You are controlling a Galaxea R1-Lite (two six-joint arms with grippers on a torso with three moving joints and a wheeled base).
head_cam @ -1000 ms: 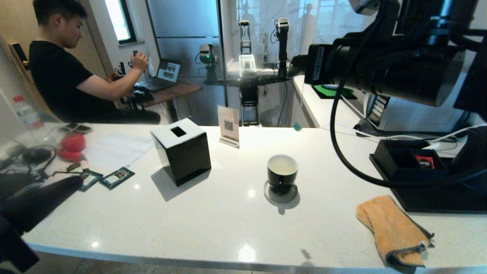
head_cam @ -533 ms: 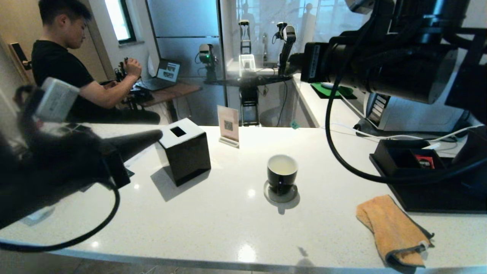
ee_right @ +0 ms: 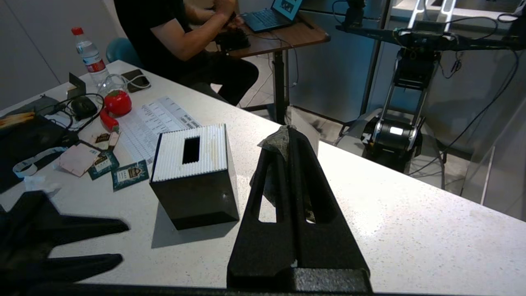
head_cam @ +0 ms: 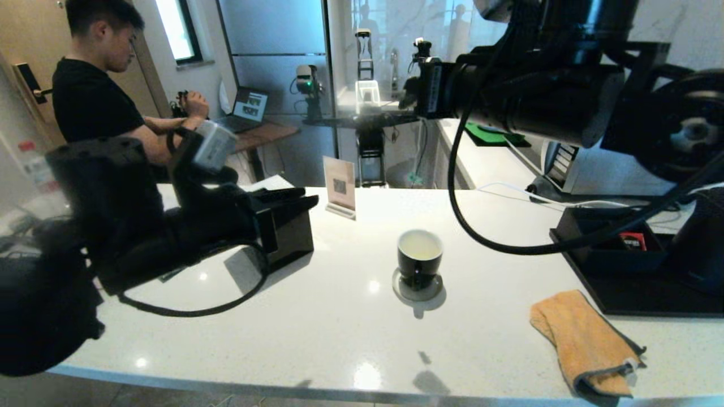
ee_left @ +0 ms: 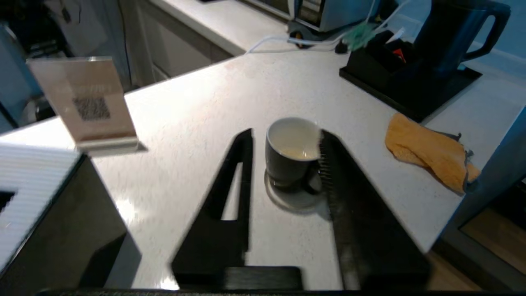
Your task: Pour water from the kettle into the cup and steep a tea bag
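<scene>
While the cup (head_cam: 419, 258) stands on its coaster (head_cam: 418, 291) mid-counter, already holding pale liquid, item status: steeping step in hand. Right gripper (ee_right: 287, 135): raised high, fingers pinched on the tea bag (ee_right: 276, 142). Left gripper (ee_left: 283, 144): above the tissue box (head_cam: 288, 229), fingers parted, empty, pointed toward the cup. Kettle (ee_left: 450, 35): on its tray at the right. Next move, probably: reach for the bag's hanging tag with the left gripper.

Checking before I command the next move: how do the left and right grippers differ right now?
The left gripper has its fingers apart and holds nothing; the right gripper is shut on the tea bag. The left is aimed toward the cup; the right is raised high above the counter. Both have black fingers.
</scene>
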